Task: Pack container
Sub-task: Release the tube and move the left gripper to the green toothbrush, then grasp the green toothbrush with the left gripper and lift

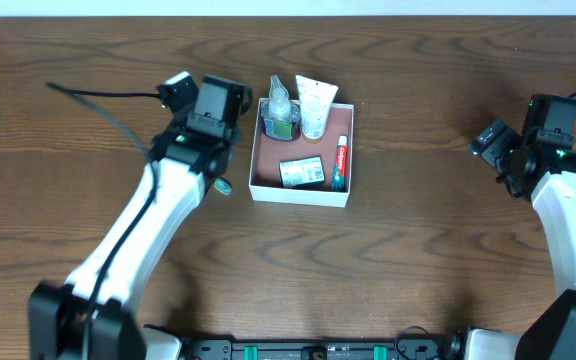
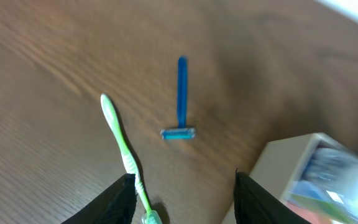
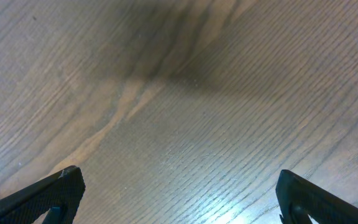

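Table (image 1: pixel 388 260): dark wood grain, and it is filling all three views.

My arms: the left arm (image 1: pixel 158 215) is reaching in diagonally from the near-left edge, with its wrist sitting just left of the container. The right arm (image 1: pixel 568 215) is parked at the far right, well apart from everything else.

Container (image 1: pixel 300 193): a white square box with a reddish-brown floor, sitting at the back-centre of the table. One corner is showing at the lower right of my left wrist view (image 2: pixel 288 163).

Inside it, a white tube (image 1: pixel 315 108) and a clear bottle (image 1: pixel 280 112) are standing side by side along the back wall. A flat packet (image 1: pixel 302 172) is lying near the front wall. A red-and-green toothpaste tube (image 1: pixel 339 163) is running along the right wall.

Left gripper (image 2: pixel 188 200): I'm holding the fingers spread, with nothing between them. It is hovering over bare wood beside the box.

Right gripper (image 3: pixel 182 198): the fingers are spread wide and gripping nothing, with only tabletop below.

Outside the box, in my left wrist view, a green-and-white toothbrush (image 2: pixel 122 149) is lying flat on the wood. Its lower end is running down just beside my left-hand finger (image 2: pixel 120 202).

A blue razor (image 2: pixel 181 93) is lying near the toothbrush without touching it, head toward me.
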You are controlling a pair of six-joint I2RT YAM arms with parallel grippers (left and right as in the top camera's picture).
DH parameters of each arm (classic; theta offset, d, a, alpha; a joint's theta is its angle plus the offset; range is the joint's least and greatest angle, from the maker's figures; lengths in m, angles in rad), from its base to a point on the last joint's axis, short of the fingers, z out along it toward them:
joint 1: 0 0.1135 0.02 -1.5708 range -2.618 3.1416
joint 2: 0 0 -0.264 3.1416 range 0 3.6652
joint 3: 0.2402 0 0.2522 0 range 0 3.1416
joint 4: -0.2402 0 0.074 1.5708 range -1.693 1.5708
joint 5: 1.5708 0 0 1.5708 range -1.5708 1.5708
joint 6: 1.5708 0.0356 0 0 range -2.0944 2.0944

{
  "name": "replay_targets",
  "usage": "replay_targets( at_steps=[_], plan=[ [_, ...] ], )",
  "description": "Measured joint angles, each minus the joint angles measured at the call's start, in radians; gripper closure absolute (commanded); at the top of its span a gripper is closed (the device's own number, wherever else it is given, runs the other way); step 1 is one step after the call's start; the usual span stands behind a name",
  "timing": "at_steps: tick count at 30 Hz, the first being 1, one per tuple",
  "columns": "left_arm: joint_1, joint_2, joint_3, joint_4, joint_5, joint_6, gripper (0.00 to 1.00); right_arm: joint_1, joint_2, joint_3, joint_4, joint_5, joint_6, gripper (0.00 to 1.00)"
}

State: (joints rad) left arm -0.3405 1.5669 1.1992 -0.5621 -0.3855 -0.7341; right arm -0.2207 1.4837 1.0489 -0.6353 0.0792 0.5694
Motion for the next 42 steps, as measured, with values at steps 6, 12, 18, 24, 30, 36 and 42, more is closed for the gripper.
replay_targets(
  at_steps=[6, 12, 18, 24, 30, 36, 42],
  plan=[
    [0.037, 0.141, 0.000, -0.013, 0.002, -0.116, 0.49, 0.000, 0.000, 0.000, 0.000, 0.000, 0.000, 0.01],
    [0.103, 0.217, 0.000, -0.016, 0.044, -0.174, 0.49, 0.000, 0.000, 0.000, 0.000, 0.000, 0.000, 0.01],
    [0.141, 0.246, 0.000, -0.015, 0.077, -0.182, 0.49, 0.000, 0.000, 0.000, 0.000, 0.000, 0.000, 0.01],
    [0.143, 0.278, 0.000, -0.019, 0.126, -0.176, 0.49, 0.000, 0.000, 0.000, 0.000, 0.000, 0.000, 0.01],
    [0.143, 0.312, 0.000, -0.044, 0.159, -0.174, 0.49, 0.000, 0.000, 0.000, 0.000, 0.000, 0.000, 0.01],
    [0.143, 0.313, 0.000, -0.063, 0.170, -0.174, 0.49, 0.000, 0.000, 0.000, 0.000, 0.000, 0.000, 0.01],
    [0.146, 0.321, 0.000, -0.061, 0.171, -0.174, 0.49, 0.000, 0.000, 0.000, 0.000, 0.000, 0.000, 0.01]
  ],
)
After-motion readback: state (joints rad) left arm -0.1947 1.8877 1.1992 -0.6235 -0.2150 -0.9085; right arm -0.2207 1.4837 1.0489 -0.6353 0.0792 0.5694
